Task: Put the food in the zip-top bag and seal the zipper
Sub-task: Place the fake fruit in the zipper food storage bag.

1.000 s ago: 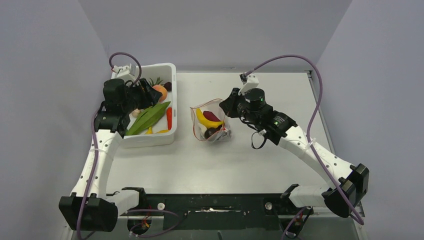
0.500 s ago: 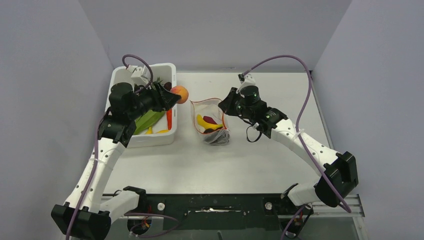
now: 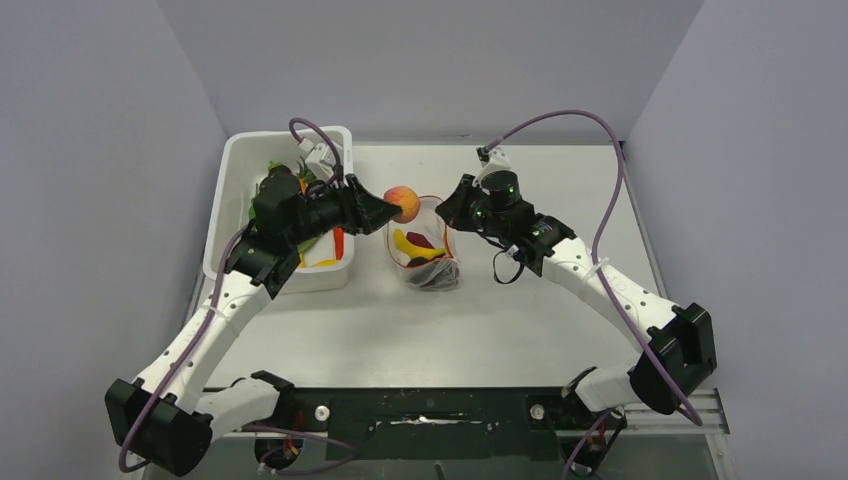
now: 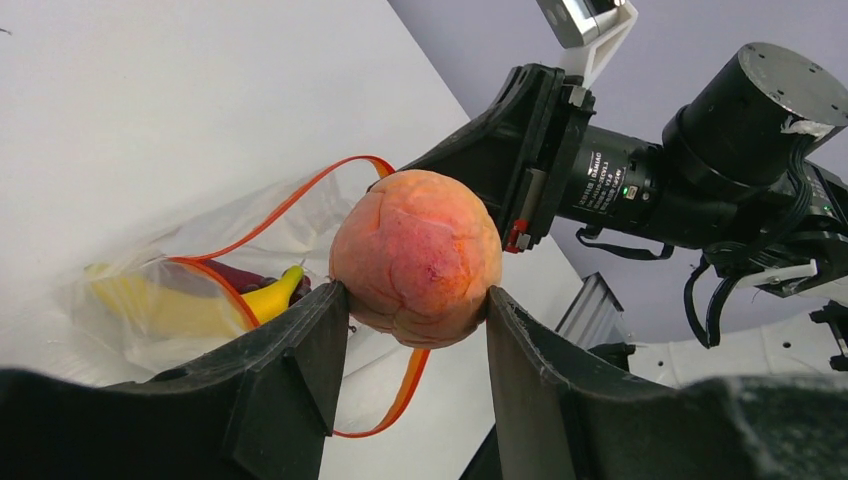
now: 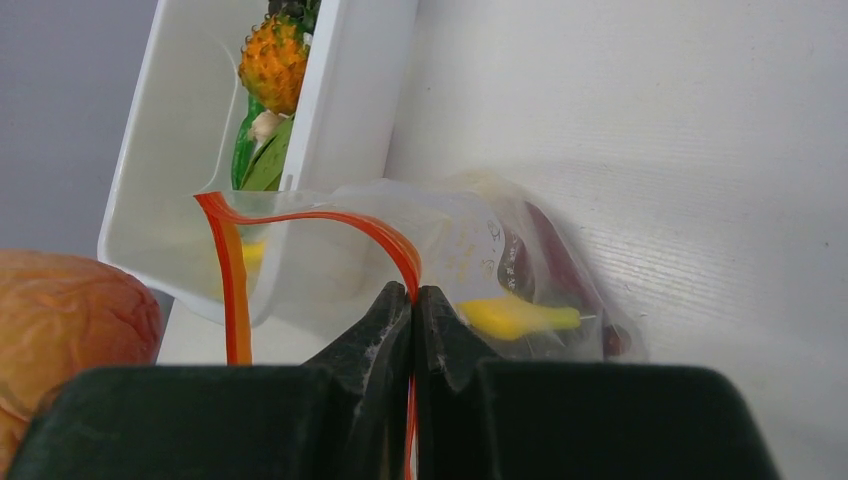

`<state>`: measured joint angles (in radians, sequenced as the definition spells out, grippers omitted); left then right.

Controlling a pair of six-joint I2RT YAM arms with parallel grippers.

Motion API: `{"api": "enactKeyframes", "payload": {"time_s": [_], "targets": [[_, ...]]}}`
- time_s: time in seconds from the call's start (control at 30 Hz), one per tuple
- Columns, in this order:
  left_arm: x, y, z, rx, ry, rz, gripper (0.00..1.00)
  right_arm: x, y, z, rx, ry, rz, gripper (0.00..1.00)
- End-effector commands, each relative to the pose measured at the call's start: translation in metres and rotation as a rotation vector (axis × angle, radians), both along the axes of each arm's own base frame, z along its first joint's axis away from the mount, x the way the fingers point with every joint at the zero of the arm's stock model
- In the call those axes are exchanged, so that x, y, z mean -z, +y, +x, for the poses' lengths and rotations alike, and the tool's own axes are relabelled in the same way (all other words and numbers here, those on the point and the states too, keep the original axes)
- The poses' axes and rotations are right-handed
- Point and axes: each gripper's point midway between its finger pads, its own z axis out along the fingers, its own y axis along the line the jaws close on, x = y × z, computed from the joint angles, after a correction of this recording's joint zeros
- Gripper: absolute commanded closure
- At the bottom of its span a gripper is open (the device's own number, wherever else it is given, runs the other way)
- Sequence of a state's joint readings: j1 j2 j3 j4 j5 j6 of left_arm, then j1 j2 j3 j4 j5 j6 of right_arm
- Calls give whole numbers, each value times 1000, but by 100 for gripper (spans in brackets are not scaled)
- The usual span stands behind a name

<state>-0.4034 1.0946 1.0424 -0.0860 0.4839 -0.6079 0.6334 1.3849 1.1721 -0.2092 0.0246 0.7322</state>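
Observation:
My left gripper (image 3: 398,207) is shut on the red-orange round fruit (image 3: 403,202) and holds it over the far left rim of the open zip-top bag (image 3: 420,250); in the left wrist view the fruit (image 4: 416,257) sits between both fingers, above the bag's red-orange zipper (image 4: 400,392). The bag holds a yellow banana (image 3: 412,245) and dark purple grapes (image 3: 432,270). My right gripper (image 3: 450,213) is shut on the zipper strip (image 5: 398,252) at the bag's right rim and holds the mouth open. The banana (image 5: 515,316) shows through the clear plastic.
A white tub (image 3: 225,215) stands left of the bag, with a pineapple (image 5: 272,60), a long green pod (image 3: 312,238) and a red chili (image 3: 339,241) inside. The left arm reaches over the tub. Grey walls close in the table on three sides.
My left gripper lifted the red-orange fruit out of the tub and carried it right, to above the bag's mouth. The right gripper keeps its hold on the bag rim.

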Motion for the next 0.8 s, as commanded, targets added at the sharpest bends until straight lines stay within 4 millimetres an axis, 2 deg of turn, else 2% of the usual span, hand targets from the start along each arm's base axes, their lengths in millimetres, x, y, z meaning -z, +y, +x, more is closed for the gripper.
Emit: {"api": "enactKeyframes", "payload": {"time_s": [0.0, 0.17, 0.3, 0.47, 0.53, 0.77], "targets": [[-15, -14, 2, 30, -84, -18, 66, -32, 2, 9, 2, -85, 61, 100], [26, -9, 19, -40, -38, 132, 66, -33, 2, 8, -1, -88, 68, 100], [46, -12, 22, -28, -16, 193, 66, -34, 2, 7, -7, -89, 72, 100], [63, -15, 30, -29, 15, 253, 65, -38, 1, 5, -10, -100, 79, 100], [69, -13, 33, -39, 29, 285, 61, -38, 1, 4, -10, -101, 79, 100], [68, -10, 38, -65, 26, 313, 49, -31, -5, 5, 7, -100, 49, 100]]}}
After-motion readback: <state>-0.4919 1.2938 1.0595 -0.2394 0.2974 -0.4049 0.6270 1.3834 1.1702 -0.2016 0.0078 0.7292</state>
